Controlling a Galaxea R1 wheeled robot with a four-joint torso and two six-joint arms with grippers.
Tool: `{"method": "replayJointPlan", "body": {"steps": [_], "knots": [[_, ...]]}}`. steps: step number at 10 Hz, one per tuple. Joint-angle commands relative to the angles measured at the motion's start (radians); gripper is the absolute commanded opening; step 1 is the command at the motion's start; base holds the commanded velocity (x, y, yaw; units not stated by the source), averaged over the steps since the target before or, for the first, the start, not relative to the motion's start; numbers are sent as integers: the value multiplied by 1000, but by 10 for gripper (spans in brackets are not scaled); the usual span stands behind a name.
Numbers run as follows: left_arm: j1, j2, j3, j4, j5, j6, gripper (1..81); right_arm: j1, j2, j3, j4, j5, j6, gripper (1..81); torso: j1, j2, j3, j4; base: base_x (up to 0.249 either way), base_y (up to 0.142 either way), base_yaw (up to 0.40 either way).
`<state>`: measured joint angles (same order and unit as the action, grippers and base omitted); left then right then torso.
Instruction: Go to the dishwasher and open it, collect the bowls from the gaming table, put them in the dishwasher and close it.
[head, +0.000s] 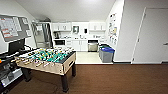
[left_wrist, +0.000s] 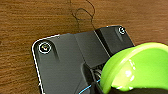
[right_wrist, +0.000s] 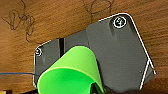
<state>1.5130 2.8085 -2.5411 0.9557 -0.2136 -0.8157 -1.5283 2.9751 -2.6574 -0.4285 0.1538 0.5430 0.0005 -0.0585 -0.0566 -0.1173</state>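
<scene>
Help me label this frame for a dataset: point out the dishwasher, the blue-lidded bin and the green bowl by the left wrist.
dishwasher (head: 92, 46): head view, middle of its steel front.
blue-lidded bin (head: 107, 49): head view, on the blue lid.
green bowl (left_wrist: 147, 67): left wrist view, on its inner surface.

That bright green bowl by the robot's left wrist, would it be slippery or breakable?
The green bowl looks glossy, with bright highlights on its inner wall, so probably slick. It seems like thin plastic: likely light and not prone to shatter. Its rounded wall suggests it may rock or roll if set down tilted.
</scene>
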Motion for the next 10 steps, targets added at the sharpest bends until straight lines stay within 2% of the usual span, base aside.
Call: {"method": "replayJointPlan", "body": {"steps": [1,10], "knots": [[-47,-21,1,21,25,1,10,50,-5,4,-10,-36,-4,10,0,0,0,0,138,-75,0],[-47,-15,1,21,25,1,10,44,-6,1,-7,-31,-3,10,0,0,0,0,138,-83,0]]}}
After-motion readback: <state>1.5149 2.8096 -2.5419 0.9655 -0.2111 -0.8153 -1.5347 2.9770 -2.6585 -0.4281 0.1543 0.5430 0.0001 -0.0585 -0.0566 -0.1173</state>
